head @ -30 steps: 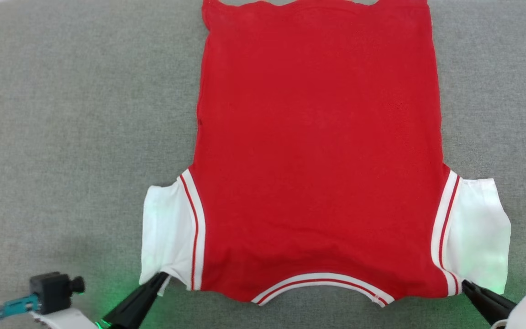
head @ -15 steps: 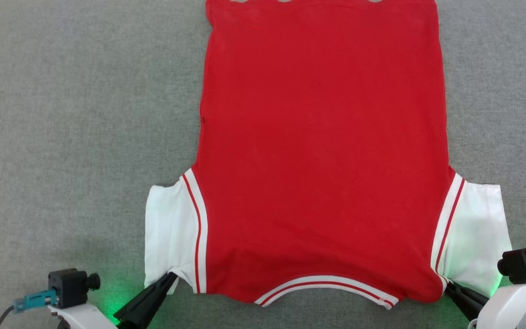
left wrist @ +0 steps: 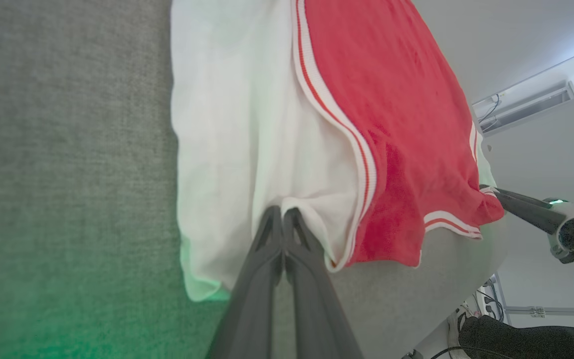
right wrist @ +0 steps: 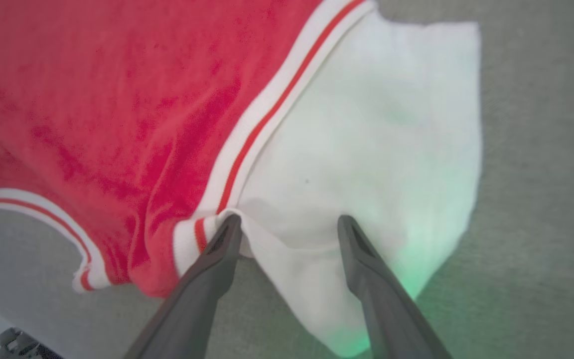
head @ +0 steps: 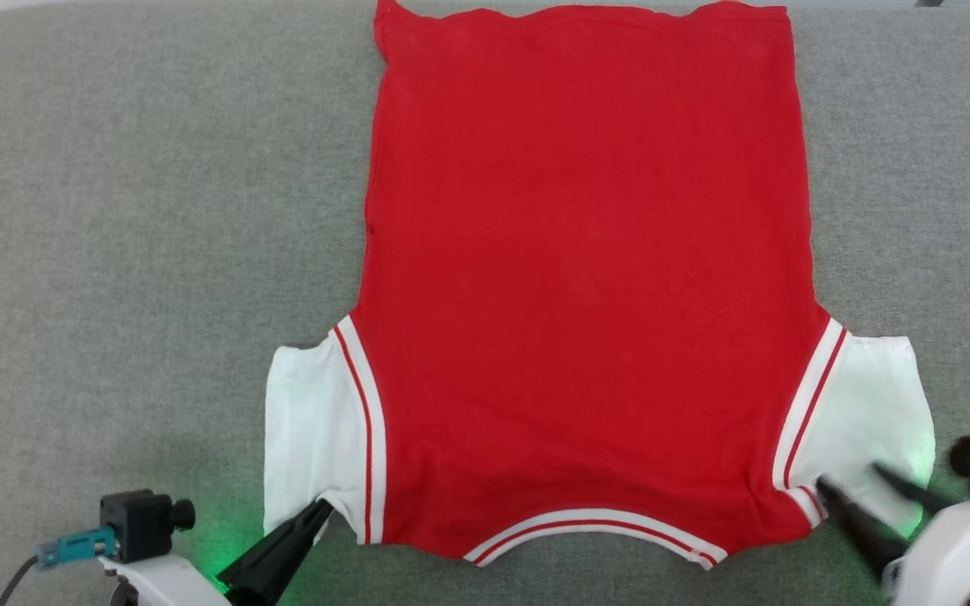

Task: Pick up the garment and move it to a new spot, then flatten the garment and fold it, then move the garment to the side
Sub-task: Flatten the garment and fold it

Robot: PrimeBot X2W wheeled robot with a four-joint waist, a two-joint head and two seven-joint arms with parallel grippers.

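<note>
garment [head: 586,278]: no readable text | labels, brands: none | numbers, signs: none

Bright, even light, with a green tint at your near corners.
Soft light from above leaves almost no shadow on the grey cloth surface [head: 114,252]. You get a green glow on that surface beside the left gripper [head: 323,507] and over the right sleeve of the shirt [head: 586,252]. In the head view your right gripper [head: 849,474] is smeared by motion blur. Both wrist views bend towards their edges, and the right one shows the red fabric slightly soft.
</note>
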